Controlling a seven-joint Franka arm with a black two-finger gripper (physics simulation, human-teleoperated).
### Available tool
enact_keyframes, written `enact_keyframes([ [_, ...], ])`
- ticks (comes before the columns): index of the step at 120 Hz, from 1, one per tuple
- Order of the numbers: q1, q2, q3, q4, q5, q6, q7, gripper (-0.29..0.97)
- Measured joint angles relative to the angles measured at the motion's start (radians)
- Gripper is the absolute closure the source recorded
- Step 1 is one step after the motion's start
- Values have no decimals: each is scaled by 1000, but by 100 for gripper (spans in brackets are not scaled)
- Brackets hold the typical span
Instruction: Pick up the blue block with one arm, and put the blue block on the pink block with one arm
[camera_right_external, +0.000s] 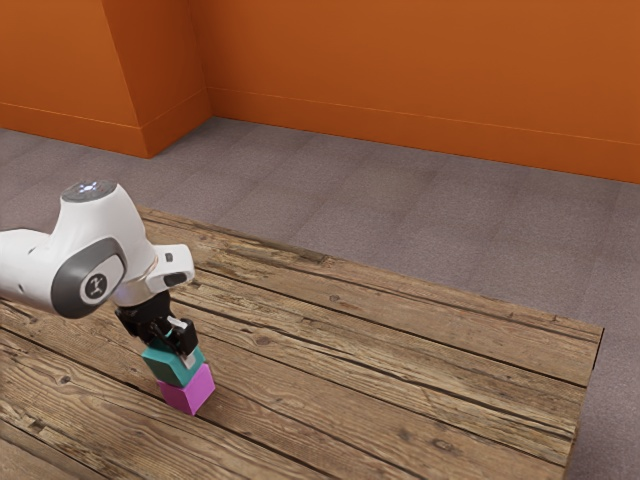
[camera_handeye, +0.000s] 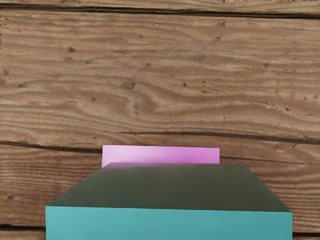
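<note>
Your gripper stands low over the near corner of the wooden table, pointing down, and its two black fingers pinch the upper sides of the blue block, which renders more teal than blue. That block sits right on top of the pink block, turned a little against it so the edges do not quite line up. In the wrist view the blue block lies directly under your hand, with a strip of the pink block showing just beyond its far edge, so the upper block seems set slightly off centre. Whether the two faces are in full contact cannot be told.

Judging by its look, the blue block is small, rigid and light, with flat smooth faces that could slip under a loose pinch. Hold it on two opposite side faces near the top, as you have it. Since the base block is no wider, a sideways nudge on release could topple the stack.
</note>
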Motion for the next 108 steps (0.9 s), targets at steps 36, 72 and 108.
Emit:
enact_keyframes([
  [36, 0, 0, -5, 2, -9, -5, 5, 22],
  [72, 1, -51, -11, 14, -18, -34, 26, 5],
  [108, 1, -127, -8, 117, -18, -194, 36, 1],
])
